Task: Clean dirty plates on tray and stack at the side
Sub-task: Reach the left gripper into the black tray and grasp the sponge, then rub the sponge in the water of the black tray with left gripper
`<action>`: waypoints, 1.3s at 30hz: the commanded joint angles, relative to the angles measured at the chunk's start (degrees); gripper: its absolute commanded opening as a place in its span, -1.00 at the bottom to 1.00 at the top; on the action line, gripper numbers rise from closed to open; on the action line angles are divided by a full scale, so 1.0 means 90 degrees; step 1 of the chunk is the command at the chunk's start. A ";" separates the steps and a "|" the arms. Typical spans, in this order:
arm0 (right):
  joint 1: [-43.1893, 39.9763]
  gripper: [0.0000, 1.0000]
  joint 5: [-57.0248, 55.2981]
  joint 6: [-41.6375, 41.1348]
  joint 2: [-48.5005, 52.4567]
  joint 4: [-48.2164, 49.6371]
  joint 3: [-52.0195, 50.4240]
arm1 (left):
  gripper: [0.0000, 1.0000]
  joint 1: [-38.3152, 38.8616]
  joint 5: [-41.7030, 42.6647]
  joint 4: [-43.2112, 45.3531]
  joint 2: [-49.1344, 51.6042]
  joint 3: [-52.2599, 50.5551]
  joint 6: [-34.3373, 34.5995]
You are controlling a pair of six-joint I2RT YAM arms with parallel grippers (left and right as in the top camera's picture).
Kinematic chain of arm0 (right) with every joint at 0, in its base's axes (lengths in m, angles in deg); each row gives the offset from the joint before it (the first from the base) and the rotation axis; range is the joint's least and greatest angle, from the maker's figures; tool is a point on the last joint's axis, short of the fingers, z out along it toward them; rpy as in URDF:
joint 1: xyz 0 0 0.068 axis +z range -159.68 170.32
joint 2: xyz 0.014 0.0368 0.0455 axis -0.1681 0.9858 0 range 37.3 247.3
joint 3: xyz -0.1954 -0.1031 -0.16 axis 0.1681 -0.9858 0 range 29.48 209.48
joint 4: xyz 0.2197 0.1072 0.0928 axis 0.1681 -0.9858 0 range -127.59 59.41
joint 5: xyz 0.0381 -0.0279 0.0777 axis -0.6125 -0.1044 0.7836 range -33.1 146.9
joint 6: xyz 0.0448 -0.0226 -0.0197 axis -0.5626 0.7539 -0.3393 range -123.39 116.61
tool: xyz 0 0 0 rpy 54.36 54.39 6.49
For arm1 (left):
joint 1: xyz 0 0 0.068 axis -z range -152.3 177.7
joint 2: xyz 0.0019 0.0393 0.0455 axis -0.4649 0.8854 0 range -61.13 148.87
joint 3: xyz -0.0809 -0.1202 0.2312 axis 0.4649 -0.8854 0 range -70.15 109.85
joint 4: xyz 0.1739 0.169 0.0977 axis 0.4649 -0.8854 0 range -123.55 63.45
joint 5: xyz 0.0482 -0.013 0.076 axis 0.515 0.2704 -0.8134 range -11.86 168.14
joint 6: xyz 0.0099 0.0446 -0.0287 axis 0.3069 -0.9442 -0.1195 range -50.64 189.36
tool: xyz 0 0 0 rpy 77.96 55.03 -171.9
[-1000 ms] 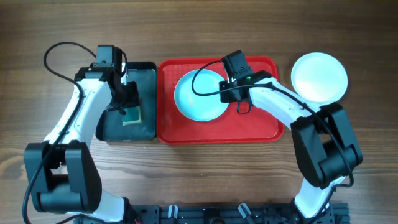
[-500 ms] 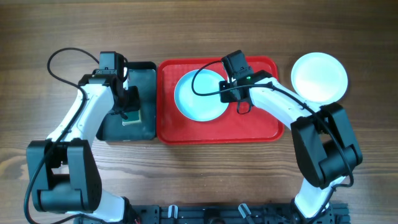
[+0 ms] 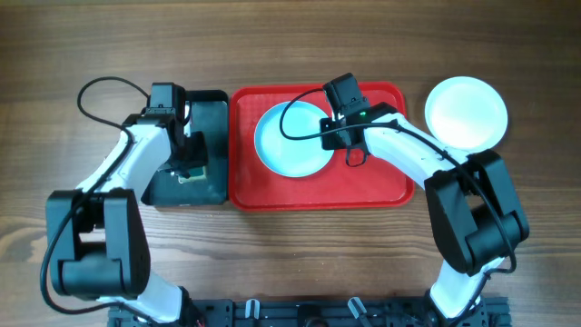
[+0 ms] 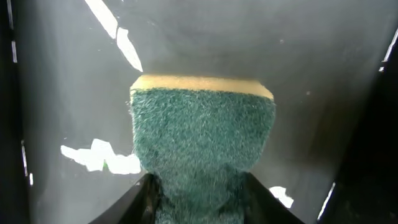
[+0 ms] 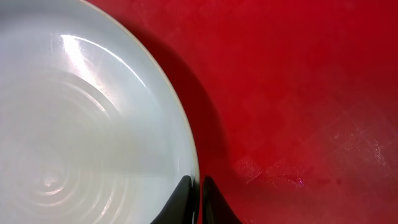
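Pinching the lip of the aqua plate [image 5: 81, 124], the right gripper [image 5: 199, 202] has its fingers drawn narrow, one on the inner side of the rim and one on the outer, just above the floor of the red tray [image 5: 298, 93]. The plate lies flat on that floor, toward the tray's left half. Its glaze shines and carries faint rings, so I judge it hard, stiff and slick. It would chip rather than bend, and a two-finger pinch has little to bite on. The raised rim is the only place to take hold, and the grip should be firm with the plate kept level, since a tilt could let it slide free.

On the other side, the left gripper [image 4: 198, 202] is closed on a green sponge [image 4: 202, 130], clamping its near end while the yellow-backed far end sticks out over the black tray [image 4: 62, 74]. The sponge looks soft and light and bulges between the fingers, so it should press flat on the glaze without scratching it.

Farther out, the white plate [image 3: 466, 112] sits alone on the table [image 3: 290, 36], just past the red tray's right edge. Whether a second aqua plate hides beneath the first, I cannot tell.
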 commanded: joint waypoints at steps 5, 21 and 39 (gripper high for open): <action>0.0032 -0.85 -0.0104 0.0024 -0.0034 0.0000 0.0068 | -0.32 -0.0002 -0.0063 0.0046 0.0342 -0.0046 -0.0007; 0.0032 -0.85 -0.0104 0.0027 -0.0034 0.0000 0.0068 | -0.27 -0.0002 -0.0068 -0.0250 -0.0561 0.0270 0.0114; 0.0032 -0.85 -0.0104 0.0027 -0.0034 -0.0005 0.0068 | -0.38 -0.0002 -0.0138 -0.0248 -0.0551 0.0078 0.0114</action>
